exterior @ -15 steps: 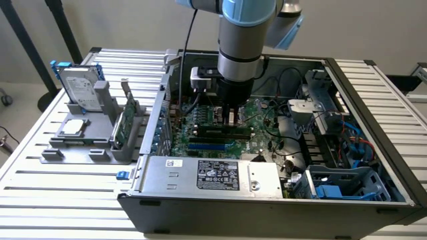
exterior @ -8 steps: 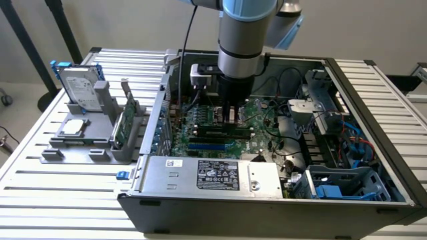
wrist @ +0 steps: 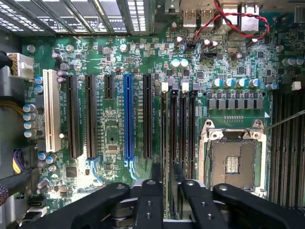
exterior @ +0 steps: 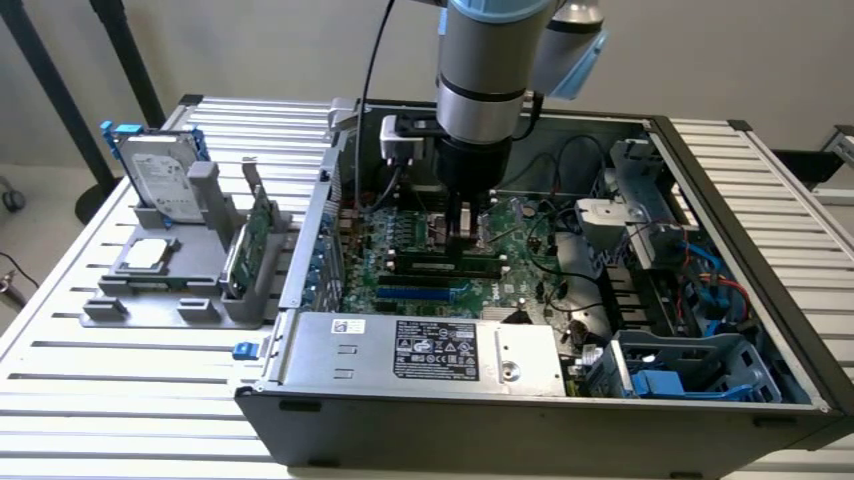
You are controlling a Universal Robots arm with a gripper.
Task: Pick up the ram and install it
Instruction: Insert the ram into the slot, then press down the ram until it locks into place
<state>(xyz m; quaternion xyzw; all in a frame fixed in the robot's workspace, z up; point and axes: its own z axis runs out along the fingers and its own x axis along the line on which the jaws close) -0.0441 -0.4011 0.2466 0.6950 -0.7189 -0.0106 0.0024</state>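
Observation:
The ram point(exterior: 434, 266) is a narrow green stick with black chips. It stands on edge in a black motherboard slot inside the open computer case point(exterior: 747, 190). In the wrist view the ram point(wrist: 167, 138) shows edge-on in the slot nearest the expansion slots. My gripper point(exterior: 467, 238) hangs straight down over the middle of the stick. My gripper point(wrist: 167, 183) has its black fingers point(wrist: 155, 183) narrowly apart on either side of the stick's top edge. I cannot tell whether they touch it.
A grey holder point(exterior: 147, 300) outside the case, on the exterior view's left, carries a hard drive in a blue frame point(exterior: 160, 180), a green expansion card point(exterior: 254, 235) and a processor chip point(exterior: 144, 255). The power supply point(exterior: 427, 350) lies at the case's near edge in the exterior view. The processor socket point(wrist: 233, 160) sits beside the slots.

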